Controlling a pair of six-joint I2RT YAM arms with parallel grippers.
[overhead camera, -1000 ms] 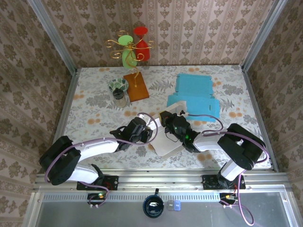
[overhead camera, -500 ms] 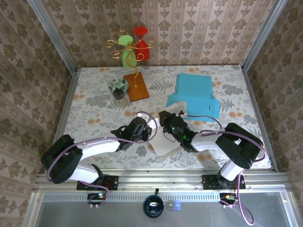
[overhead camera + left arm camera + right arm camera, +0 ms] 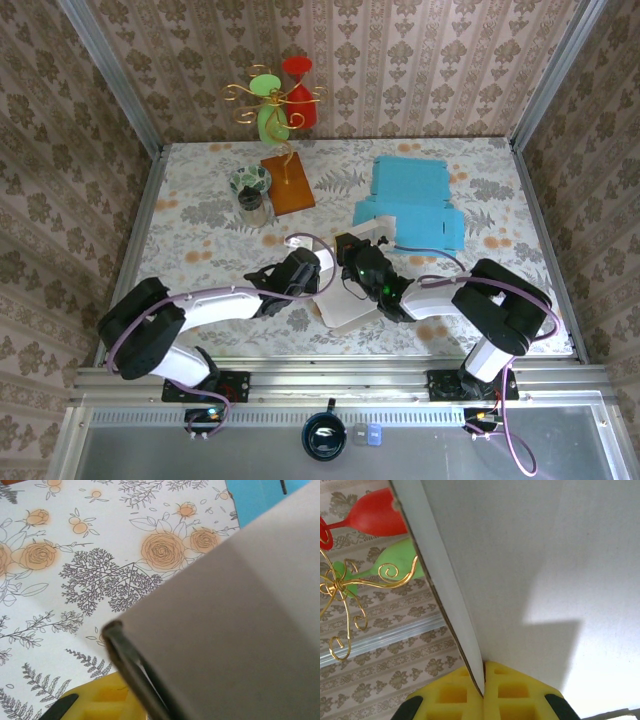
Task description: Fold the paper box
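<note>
We see the white paper box [image 3: 345, 305], partly folded, near the front middle of the flowered table [image 3: 190, 240], between the two arms and tilted up off the surface on its far side. The right gripper [image 3: 352, 262] meets it from the right. In the right wrist view its yellow pads [image 3: 512, 692] are pressed together on the box's edge, with the cardboard pinched between them and the wide white face rising above. The left gripper [image 3: 320, 280] reaches the box's left edge. In the left wrist view the box covers most of the frame and one yellow finger [image 3: 100, 702] shows below its dark edge, so we cannot tell whether that tool is gripping it or is merely close. Just behind the white box lie flat blue boxes [image 3: 412, 200], touching or nearly touching its far corner. Further back on the left stand a gold wire stand [image 3: 280, 100] on a brown base [image 3: 288, 182], carrying a red cup [image 3: 375, 512] and a green cup [image 3: 395, 562], and a small jar [image 3: 250, 195] just beside the base.
</note>
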